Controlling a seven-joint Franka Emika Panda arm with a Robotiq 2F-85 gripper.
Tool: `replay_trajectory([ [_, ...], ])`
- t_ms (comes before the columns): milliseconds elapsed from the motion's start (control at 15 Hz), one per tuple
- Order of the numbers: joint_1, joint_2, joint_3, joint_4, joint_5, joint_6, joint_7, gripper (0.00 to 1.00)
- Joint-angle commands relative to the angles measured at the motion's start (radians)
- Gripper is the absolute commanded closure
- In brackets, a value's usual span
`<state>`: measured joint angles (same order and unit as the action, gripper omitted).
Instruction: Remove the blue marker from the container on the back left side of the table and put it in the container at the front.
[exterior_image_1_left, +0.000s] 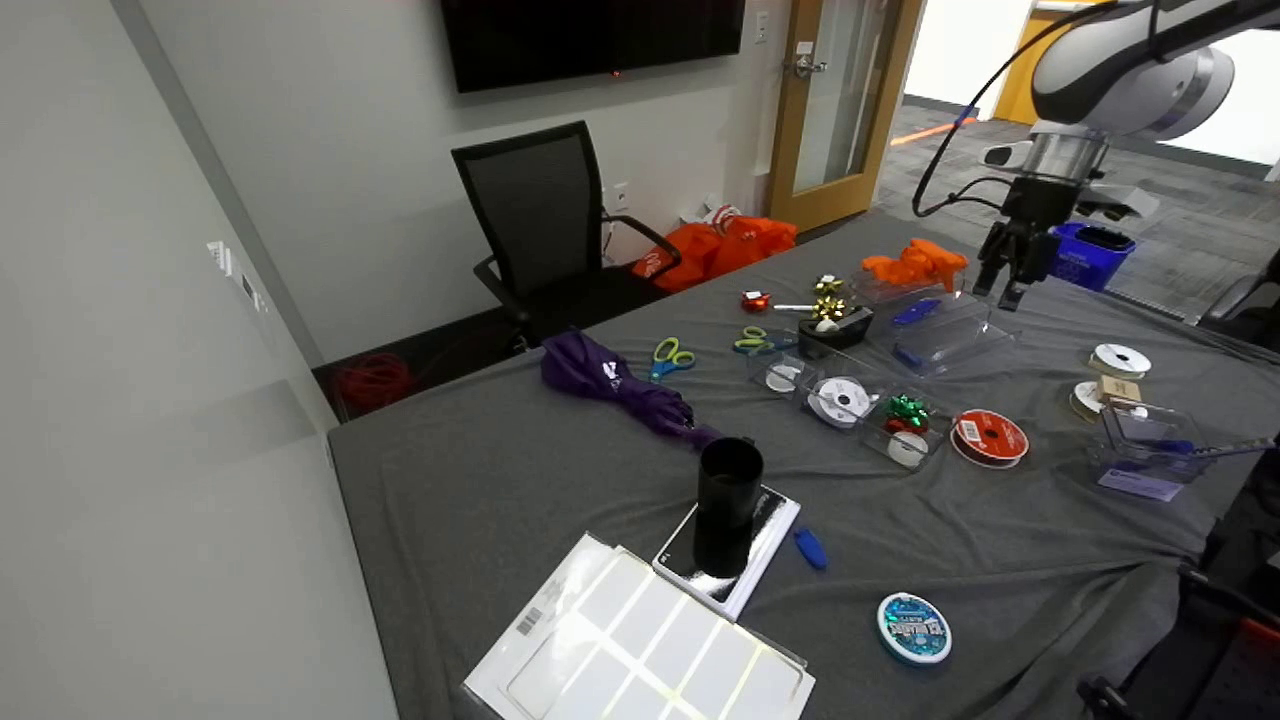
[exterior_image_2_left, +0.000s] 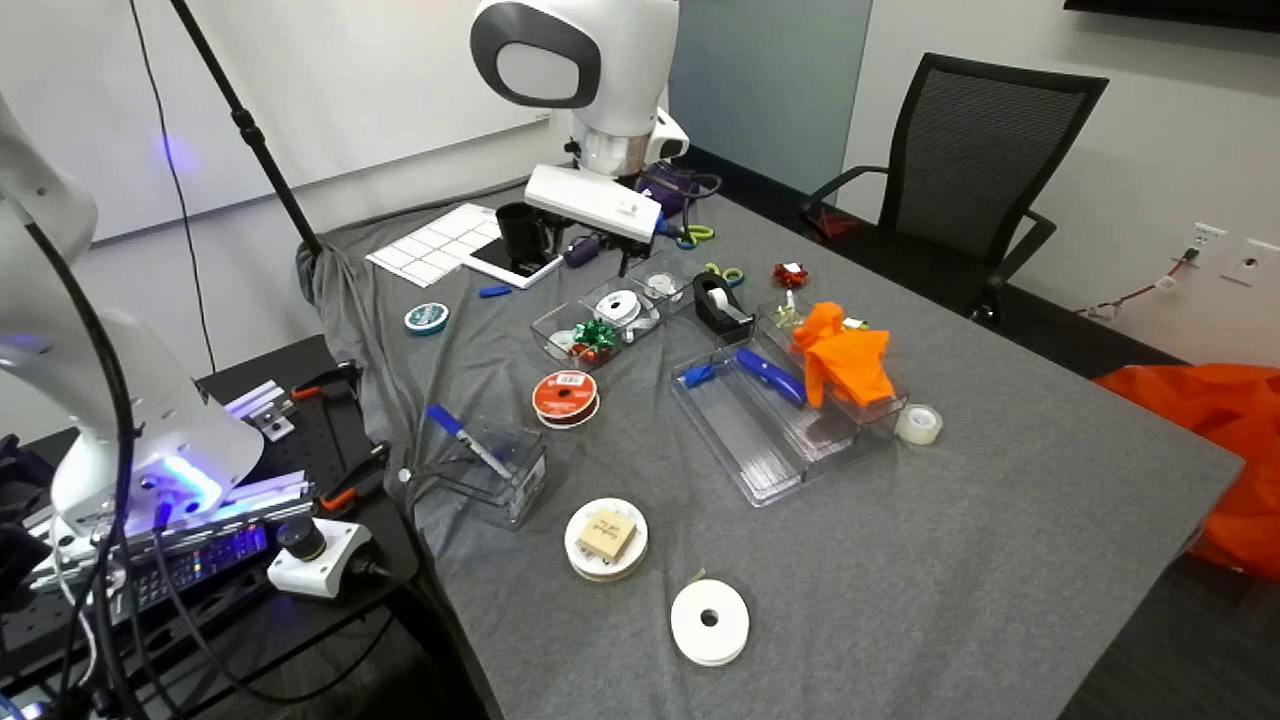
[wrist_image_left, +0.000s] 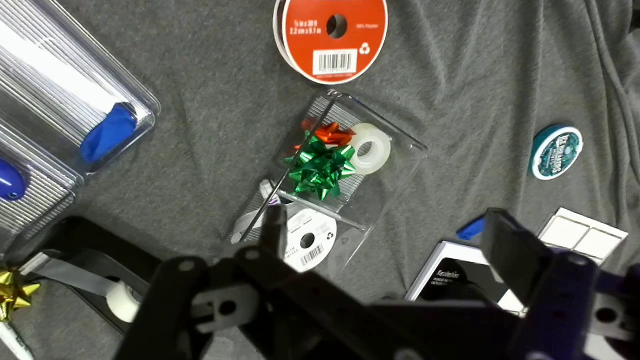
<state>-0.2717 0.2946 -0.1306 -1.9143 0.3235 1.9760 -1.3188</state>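
Observation:
A blue-capped marker (exterior_image_2_left: 476, 448) leans in a small clear container (exterior_image_2_left: 528, 488) near the robot base. In an exterior view the marker's blue part (exterior_image_1_left: 1178, 446) shows in the same container (exterior_image_1_left: 1118, 452). Both are out of the wrist view. A clear sectioned tray (wrist_image_left: 385, 112) holds bows, tape and a white spool. A clear two-compartment tray (exterior_image_2_left: 735, 478) holds blue items and orange cloth. I cannot tell which container is the front one. My gripper (wrist_image_left: 387, 222) is open and empty above the table, its fingers apart; it also shows in an exterior view (exterior_image_1_left: 998, 288).
A red ribbon spool (exterior_image_2_left: 566, 396), white spools (exterior_image_2_left: 709, 622), a black tape dispenser (exterior_image_2_left: 720, 305) and a teal mint tin (exterior_image_1_left: 914, 628) lie on the grey cloth. A tall black cup (exterior_image_1_left: 728, 500) stands on a box. A purple umbrella (exterior_image_1_left: 620, 385) and scissors lie near the edge.

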Motion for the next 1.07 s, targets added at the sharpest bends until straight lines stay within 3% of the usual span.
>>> replay_trajectory([
  [0, -0.008, 0.0, 0.008, 0.002, -0.003, -0.002, 0.002, 0.0],
  [600, -0.007, 0.008, 0.001, 0.002, -0.025, 0.002, 0.016, 0.0],
  [1000, -0.009, 0.037, -0.008, 0.005, -0.068, 0.108, 0.043, 0.0],
])
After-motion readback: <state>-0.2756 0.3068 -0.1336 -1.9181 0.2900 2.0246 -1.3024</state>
